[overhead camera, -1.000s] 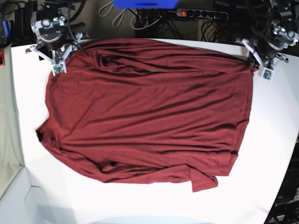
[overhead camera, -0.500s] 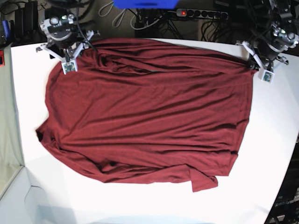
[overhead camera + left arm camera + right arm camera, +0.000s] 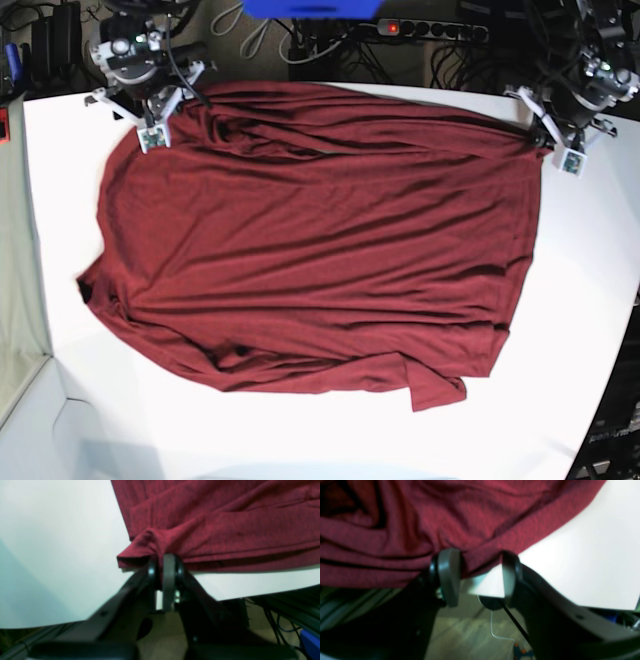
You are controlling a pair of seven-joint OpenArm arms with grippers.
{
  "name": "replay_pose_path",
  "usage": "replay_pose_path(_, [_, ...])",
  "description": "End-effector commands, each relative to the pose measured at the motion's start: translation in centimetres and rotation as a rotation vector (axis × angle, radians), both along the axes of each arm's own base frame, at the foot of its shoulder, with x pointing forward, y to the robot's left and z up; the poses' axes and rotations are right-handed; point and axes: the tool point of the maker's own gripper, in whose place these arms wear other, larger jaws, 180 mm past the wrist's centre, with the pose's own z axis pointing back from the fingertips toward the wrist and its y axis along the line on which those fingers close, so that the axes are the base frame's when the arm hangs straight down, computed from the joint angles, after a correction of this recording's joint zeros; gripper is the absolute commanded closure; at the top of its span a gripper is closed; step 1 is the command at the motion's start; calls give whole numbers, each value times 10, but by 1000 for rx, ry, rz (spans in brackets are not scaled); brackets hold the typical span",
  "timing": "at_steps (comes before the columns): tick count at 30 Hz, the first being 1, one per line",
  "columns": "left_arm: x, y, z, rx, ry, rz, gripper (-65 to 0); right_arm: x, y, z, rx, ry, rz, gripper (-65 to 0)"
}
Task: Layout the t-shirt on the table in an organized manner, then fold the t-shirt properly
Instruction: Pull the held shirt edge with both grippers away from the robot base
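One maroon t-shirt [image 3: 310, 240] lies spread across one white worktop [image 3: 590, 300], covering most of its middle and reaching from the far edge toward the near side. The cloth is wrinkled in long creases running left to right. A small flap of fabric sticks out at its near right corner, and a bunched fold sits near the far left corner.

Two arms are at work, one at each far corner of the shirt. In the base view the left gripper [image 3: 545, 135] stands at the far right corner. In the left wrist view, the left gripper [image 3: 162, 561] has its fingers [image 3: 169, 570] pressed together on a pinched-up corner of the t-shirt [image 3: 225, 525], which rises from the worktop [image 3: 62, 542] into the grip.

The right gripper [image 3: 165, 105] stands at the far left corner of the shirt in the base view. In the right wrist view, the right gripper [image 3: 476, 567] has its two fingers [image 3: 448, 572] held apart, with the hem of the t-shirt [image 3: 470, 517] lying across the gap between them at the edge of the worktop [image 3: 582, 555]. The cloth touches both fingertips but is not pinched.

Beyond the far edge lie one black power strip [image 3: 430, 30] with a red light and one blue object [image 3: 312, 8].
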Motion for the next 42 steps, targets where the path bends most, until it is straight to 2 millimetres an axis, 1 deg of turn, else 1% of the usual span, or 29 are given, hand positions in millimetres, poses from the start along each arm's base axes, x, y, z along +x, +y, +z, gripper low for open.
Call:
replay_pose_path(1, [5, 4, 8, 7, -29, -5, -3, -10, -1, -8, -5, 50, -5, -202])
replay_pose_path(3, [5, 3, 8, 6, -29, -6, -3, -14, 0, -14, 1, 68, -6, -133])
replay_pose_path(5, [4, 3, 8, 5, -29, -5, -3, -16, 1, -17, 4, 77, -6, -82])
replay_pose_path(10, [5, 1, 9, 4, -33, -7, -3, -18, -1, -16, 1, 78, -9, -6])
replay_pose_path(11, [5, 1, 8, 3, -33, -6, -3, -17, -1, -15, 0, 75, -10, 0])
replay_pose_path(14, [5, 0, 8, -1, -34, -5, -3, -14, -1, -14, -1, 67, -10, 0])
replay_pose_path(16, [5, 0, 9, -2, -36, -6, -3, -10, -3, -10, -7, 52, -10, 0])
replay_pose_path(23, [16, -4, 27, 21, -89, -28, -3, 13, -9, 28, -46, -67, -6, 0])
replay_pose_path(25, [19, -4, 31, 25, -103, -31, -3, 21, -9, 35, -52, -96, -6, 0])
replay_pose_path(27, [20, -4, 33, 28, -110, -35, -3, 26, -11, 39, -55, -112, -8, 0])
replay_pose_path(29, [22, -5, 36, 32, -118, -39, -3, 27, -18, 41, -66, -119, -29, 0])
replay_pose_path(31, [24, -5, 39, 34, -127, -42, -3, 33, -22, 44, -71, -135, -40, 0])
replay_pose_path(34, [36, -5, 47, 37, -161, -41, -3, 39, -22, 48, -70, -142, -9, 0])
replay_pose_path(38, [40, -6, 53, 40, -181, -46, -3, 45, -32, 53, -84, -150, 2, 0])
replay_pose_path(40, [48, -8, 61, 42, -211, -51, -3, 48, -35, 55, -87, -155, 7, 0])
replay_pose_path(42, [54, -9, 65, 48, -223, -50, -3, 52, -37, 58, -91, -166, 7, 0])
